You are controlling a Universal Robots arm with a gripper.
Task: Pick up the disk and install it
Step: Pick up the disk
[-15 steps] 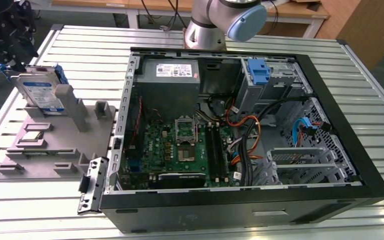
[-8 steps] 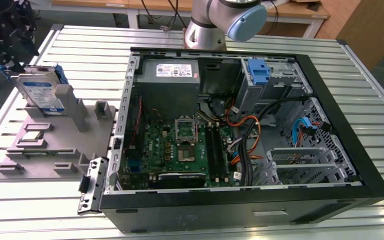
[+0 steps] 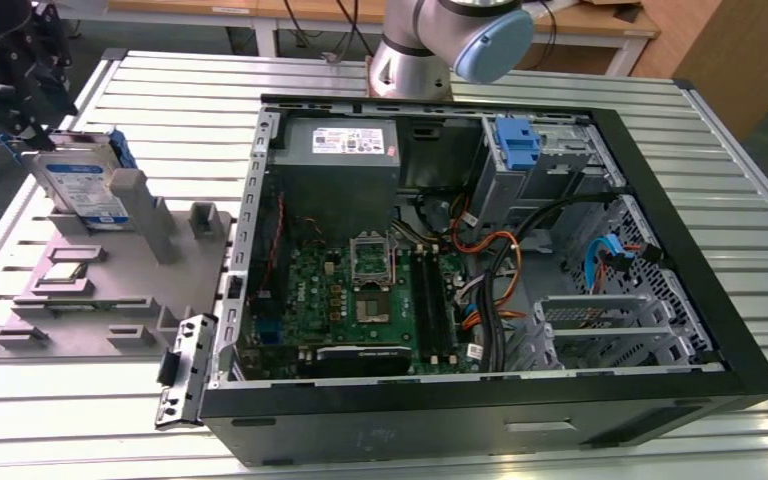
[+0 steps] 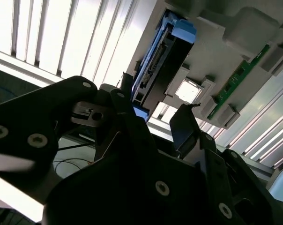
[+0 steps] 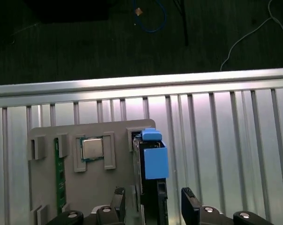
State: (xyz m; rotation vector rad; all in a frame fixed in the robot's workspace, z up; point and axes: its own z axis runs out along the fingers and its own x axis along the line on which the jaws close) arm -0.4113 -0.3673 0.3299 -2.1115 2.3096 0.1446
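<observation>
Over on the exterior view's left, the flat silver-grey metal disk with blue side rails (image 3: 80,185) stands on edge in a slotted grey plastic fixture (image 3: 131,285), with a processor and a memory module beside it. The black gripper (image 5: 153,206) hangs over the disk's top edge, jaws part open, one finger to each side, holding nothing. Further right there's the open black computer case (image 3: 491,400).

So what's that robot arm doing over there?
The robot's gripper hangs over the hard drive, its open fingers on either side of it without gripping. The drive stands on edge in a grey holder beside the open computer case. It has not been picked up or installed yet.
</observation>
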